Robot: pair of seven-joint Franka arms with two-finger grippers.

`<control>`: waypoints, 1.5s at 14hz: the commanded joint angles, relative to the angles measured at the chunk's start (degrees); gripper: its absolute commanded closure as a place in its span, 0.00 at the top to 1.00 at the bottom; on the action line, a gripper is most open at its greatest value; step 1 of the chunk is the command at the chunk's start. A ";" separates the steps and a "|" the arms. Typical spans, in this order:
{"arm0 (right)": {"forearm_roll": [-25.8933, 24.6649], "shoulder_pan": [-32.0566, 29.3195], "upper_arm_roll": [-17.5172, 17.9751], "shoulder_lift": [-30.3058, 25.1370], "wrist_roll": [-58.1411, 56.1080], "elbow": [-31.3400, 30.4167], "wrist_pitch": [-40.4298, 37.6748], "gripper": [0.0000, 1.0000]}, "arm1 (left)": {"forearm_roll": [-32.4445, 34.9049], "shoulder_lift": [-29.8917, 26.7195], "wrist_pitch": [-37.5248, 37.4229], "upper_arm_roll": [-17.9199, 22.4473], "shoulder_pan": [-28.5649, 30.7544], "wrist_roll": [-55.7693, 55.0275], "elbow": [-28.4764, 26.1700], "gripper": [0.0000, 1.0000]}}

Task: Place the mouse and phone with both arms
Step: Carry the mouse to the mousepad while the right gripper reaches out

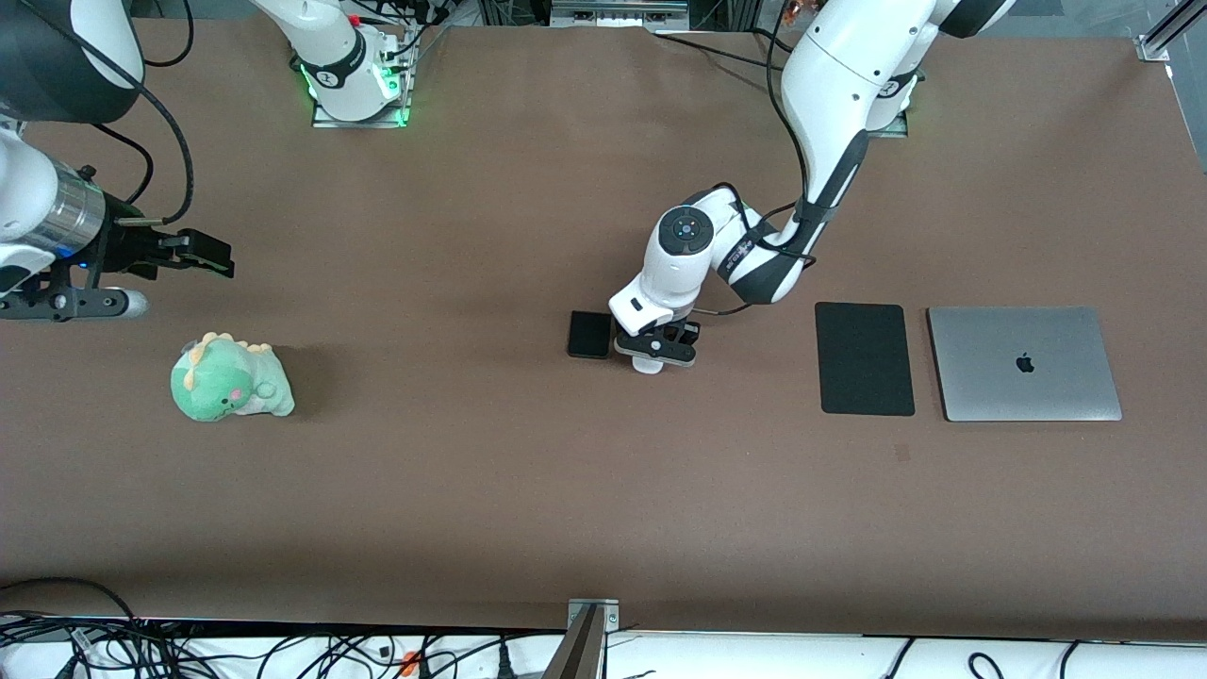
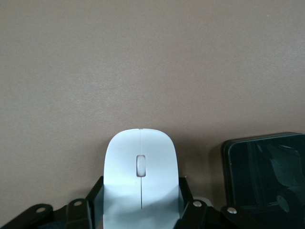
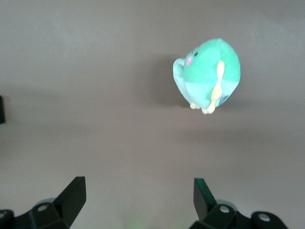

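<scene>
The mouse (image 2: 141, 179) lies mid-table with the phone (image 1: 589, 334) just beside it, toward the right arm's end, and the mat (image 1: 865, 358) and laptop (image 1: 1024, 363) well apart toward the left arm's end. The left gripper (image 1: 654, 351) is down on the mouse, its fingers (image 2: 187, 191) pressed against the two long flanks, so it has the mouse clamped across its narrow width near the rear half. That looks the right place to hold: the shell is hard, light and glossy, so I judge it likely to slip if pinched on the curved top or the rounded nose, while the flanks give flatter purchase. It should lift with little effort, though a tilt could let it slide out. The mouse's long axis runs along the grey seam and wheel, and in the front view its tip (image 1: 647, 366) pokes out from under the gripper toward the front camera. The phone lies flat, its long axis roughly parallel to the mouse's; it is thin, stiff and smooth, so the edges of its short span seem the only hold. The right gripper (image 3: 138, 195) waits with fingers spread wide and empty, over bare table near the plush (image 1: 231, 379).
</scene>
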 commanded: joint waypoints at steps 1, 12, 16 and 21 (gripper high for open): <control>-1.61 0.06 -0.04 -0.03 -0.63 0.02 -2.66 1.00 | 1.66 -1.54 -0.67 0.28 0.40 -0.71 0.60 0.29; 0.40 3.30 0.31 2.86 4.73 -0.07 0.23 1.00 | 0.87 -11.56 -33.95 0.02 13.32 4.54 12.71 0.24; 0.57 8.57 0.31 6.38 11.04 -0.07 5.59 1.00 | 0.87 -11.48 -40.58 0.46 18.06 12.63 15.45 0.25; 4.97 14.37 0.31 12.35 19.74 -0.07 14.81 1.00 | 0.96 -10.51 -41.02 0.46 27.80 23.45 14.67 0.27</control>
